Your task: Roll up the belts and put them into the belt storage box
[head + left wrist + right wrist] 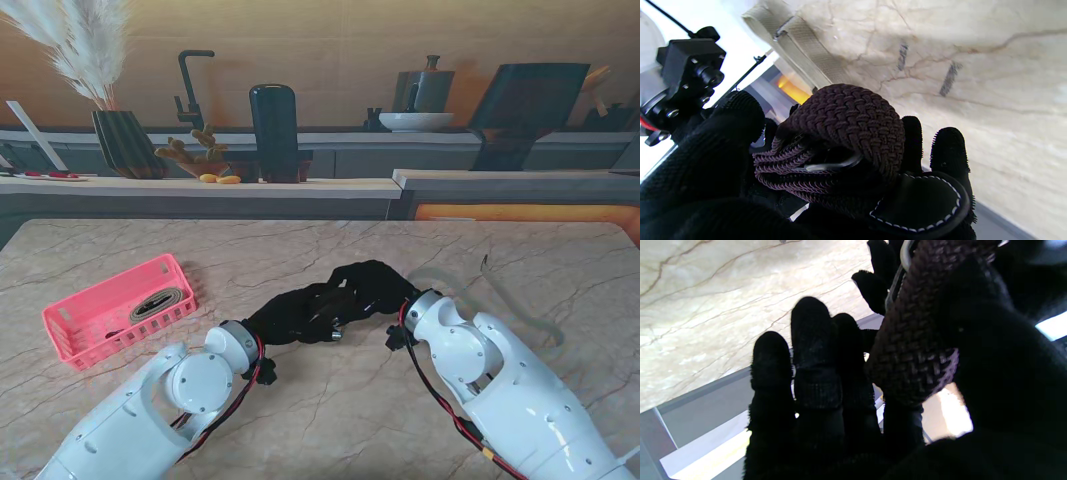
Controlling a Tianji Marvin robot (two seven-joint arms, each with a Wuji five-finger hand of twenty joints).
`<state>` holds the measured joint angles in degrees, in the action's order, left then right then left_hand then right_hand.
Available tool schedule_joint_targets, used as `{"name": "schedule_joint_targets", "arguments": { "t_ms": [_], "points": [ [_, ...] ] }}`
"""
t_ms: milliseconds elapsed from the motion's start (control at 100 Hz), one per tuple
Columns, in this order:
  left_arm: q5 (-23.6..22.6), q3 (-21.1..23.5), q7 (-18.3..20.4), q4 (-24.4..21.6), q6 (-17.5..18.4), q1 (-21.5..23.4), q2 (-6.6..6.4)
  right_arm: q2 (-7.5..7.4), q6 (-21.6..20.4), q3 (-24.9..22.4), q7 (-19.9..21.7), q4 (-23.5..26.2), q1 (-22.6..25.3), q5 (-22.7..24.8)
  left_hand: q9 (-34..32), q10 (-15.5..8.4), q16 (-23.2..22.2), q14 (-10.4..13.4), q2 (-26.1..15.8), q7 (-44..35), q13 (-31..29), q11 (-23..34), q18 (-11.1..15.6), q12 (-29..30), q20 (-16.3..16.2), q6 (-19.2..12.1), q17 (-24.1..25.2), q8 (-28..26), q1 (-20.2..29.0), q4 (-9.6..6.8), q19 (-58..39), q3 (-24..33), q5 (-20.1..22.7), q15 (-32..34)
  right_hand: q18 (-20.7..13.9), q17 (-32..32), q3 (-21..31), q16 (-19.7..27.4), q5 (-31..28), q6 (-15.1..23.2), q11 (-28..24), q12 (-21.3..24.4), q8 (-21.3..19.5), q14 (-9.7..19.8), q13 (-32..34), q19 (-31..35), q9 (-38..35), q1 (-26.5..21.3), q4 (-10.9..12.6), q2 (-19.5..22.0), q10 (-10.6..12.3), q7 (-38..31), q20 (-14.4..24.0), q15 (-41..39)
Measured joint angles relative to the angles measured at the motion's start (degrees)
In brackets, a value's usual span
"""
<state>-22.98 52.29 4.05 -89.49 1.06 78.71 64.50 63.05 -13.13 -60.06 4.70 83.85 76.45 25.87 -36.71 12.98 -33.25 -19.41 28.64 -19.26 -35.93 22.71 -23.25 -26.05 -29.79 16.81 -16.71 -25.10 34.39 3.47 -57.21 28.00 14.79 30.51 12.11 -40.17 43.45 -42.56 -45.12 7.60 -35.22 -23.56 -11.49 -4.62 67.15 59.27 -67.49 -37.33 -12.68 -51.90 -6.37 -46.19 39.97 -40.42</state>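
Braided belt (846,133) lies clasped between both robot hands.

Both black-gloved hands meet over the middle of the marble tabletop (330,400), the left hand (290,318) and the right hand (372,285) pressed close together, with a brown braided belt held between their fingers. To the left, near the table's edge, sits a pink belt storage box (70,335) with a rolled tan belt (160,302) lying inside it. To the right of the right hand, a pale beige belt (520,312) lies on the marble, one end curling upward.
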Motion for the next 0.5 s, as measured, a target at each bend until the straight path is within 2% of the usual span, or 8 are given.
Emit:
{"name": "schedule_joint_targets", "arguments": {
  "t_ms": [110, 190, 300, 390, 500],
  "points": [
    [-5.4, -1.1, -3.0, 0.3, -0.1, -0.4, -0.18, 0.5, 2.3, 0.6, -0.6, -0.1, -0.1, -3.4, 0.6, 0.0, 0.0, 0.2, 0.1, -0.9, -1.0, 1.3, 0.0, 0.0, 0.0, 1.3, -1.2, -0.6, 1.7, 0.0, -1.0, 2.9, -0.4, 1.3, 0.5, 0.0, 0.0, 0.0, -0.5, -1.6, -0.7, 0.0, -0.2, -0.4, 0.6, 0.3, 0.0, 0.0, 0.0, 0.0, -0.6, -0.2, 0.0, -0.7],
    [-6.6, -1.7, -4.1, 0.5, -0.7, -0.7, -0.18, 0.87, 2.8, 0.9, -1.0, -0.5, -0.4, -3.7, 0.3, -0.1, -0.1, 1.3, 0.6, -3.3, -2.4, 3.7, 0.3, -0.4, -0.2, 1.6, -3.1, -2.0, 4.4, 0.0, -3.3, 5.1, -0.4, 3.8, 0.7, 0.0, 0.0, 0.0, -0.5, -1.8, -0.9, 0.0, -0.5, -0.5, 0.6, 0.5, 0.0, 0.0, 0.0, 0.0, -0.6, -0.4, 0.0, -0.7],
    [-8.2, -2.8, -6.1, 1.2, -1.5, -1.1, -0.1, 1.24, 3.4, 1.1, -1.2, -0.9, -0.6, -4.4, -1.7, -0.1, -2.6, 3.2, -0.2, -7.0, -6.8, 8.2, 1.6, -2.6, -1.1, 1.7, -6.8, -3.9, 8.1, 0.12, -7.4, 6.2, -0.4, 9.8, 0.7, 0.0, 0.0, 0.0, -0.9, -2.7, -0.9, 0.0, -0.6, -0.5, 0.6, 0.6, 0.0, 0.0, 0.0, 0.0, -0.6, -0.6, 0.0, -0.8],
    [-9.5, -3.3, -7.1, 1.7, -1.6, -1.5, 0.03, 1.4, 3.8, 1.3, -1.4, -1.1, -0.6, -5.0, -5.3, -0.2, -4.3, 4.0, -1.5, -11.2, -10.3, 10.0, 2.0, -9.5, -1.4, 1.9, -10.0, -5.3, 10.7, 0.56, -10.8, 4.7, -0.3, 14.7, 0.7, 0.0, 0.0, 0.0, -1.0, -3.2, -1.3, 0.0, -0.9, -0.5, 0.6, 0.6, 0.0, 0.0, 0.0, 0.0, -0.6, -0.8, 0.0, -0.8],
    [-9.9, -4.1, -10.7, 2.9, -1.5, -1.9, 0.58, 1.57, 4.0, 1.2, -1.8, -1.1, -0.6, -5.5, -10.9, -0.1, -4.9, 4.3, -1.4, -16.5, -14.2, 9.9, 2.1, -15.5, -2.0, 2.2, -13.3, -5.9, 14.9, 0.92, -14.0, 0.0, 1.6, 17.6, 0.7, 0.0, 0.0, 0.0, -0.8, -3.2, -1.4, 0.0, -1.1, -0.5, 0.6, 0.9, 0.0, -0.6, 0.0, 0.0, -0.6, -0.8, 0.0, -1.3]
  ]
}}
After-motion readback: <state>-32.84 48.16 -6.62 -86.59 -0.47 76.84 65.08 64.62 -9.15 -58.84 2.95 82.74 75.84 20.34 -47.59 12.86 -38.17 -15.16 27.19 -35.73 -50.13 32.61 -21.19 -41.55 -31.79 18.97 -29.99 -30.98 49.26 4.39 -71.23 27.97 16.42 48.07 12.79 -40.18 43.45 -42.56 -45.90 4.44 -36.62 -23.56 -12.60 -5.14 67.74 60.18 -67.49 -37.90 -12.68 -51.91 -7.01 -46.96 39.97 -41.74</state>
